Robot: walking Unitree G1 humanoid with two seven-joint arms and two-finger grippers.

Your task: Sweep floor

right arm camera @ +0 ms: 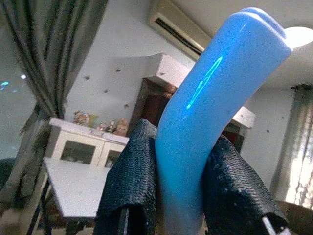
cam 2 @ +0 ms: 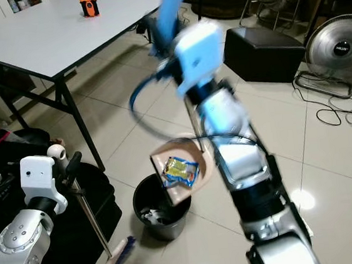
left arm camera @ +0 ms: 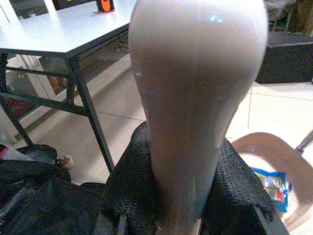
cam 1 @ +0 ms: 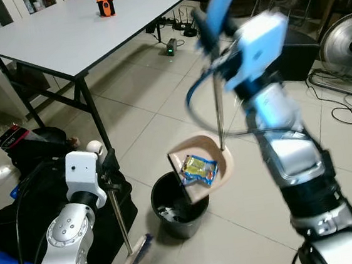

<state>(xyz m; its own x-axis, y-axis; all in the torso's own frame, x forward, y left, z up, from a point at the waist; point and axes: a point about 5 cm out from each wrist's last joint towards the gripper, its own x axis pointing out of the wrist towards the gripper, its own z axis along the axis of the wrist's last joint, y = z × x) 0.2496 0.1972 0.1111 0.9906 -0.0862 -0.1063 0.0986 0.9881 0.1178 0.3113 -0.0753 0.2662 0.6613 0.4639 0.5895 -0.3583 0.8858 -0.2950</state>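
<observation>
— Left eye view first: our right gripper [cam 1: 210,26] is clamped on the blue handle [cam 1: 220,1] of the dustpan [cam 1: 223,158], which hangs tilted right above the black bin [cam 1: 178,202] with one yellow snack wrapper [cam 1: 199,168] lying in it.

— And our left gripper [cam 1: 109,164]?

— Closed around the broom handle [left arm camera: 193,98]; the broom [cam 1: 124,222] stands upright beside the black bag [cam 1: 20,208], bristles on the floor [cam 1: 160,102].

— How do we tip well?

— We judge the pan should tilt further with its lip kept inside the bin's rim, slowly, so the light wrapper slides in and doesn't flutter past the edge.

— The count?

— One bin, one dustpan, one broom, one wrapper. One table [cam 1: 59,37] with one orange object [cam 1: 105,6] on it, and one fan [cam 1: 349,38].
</observation>
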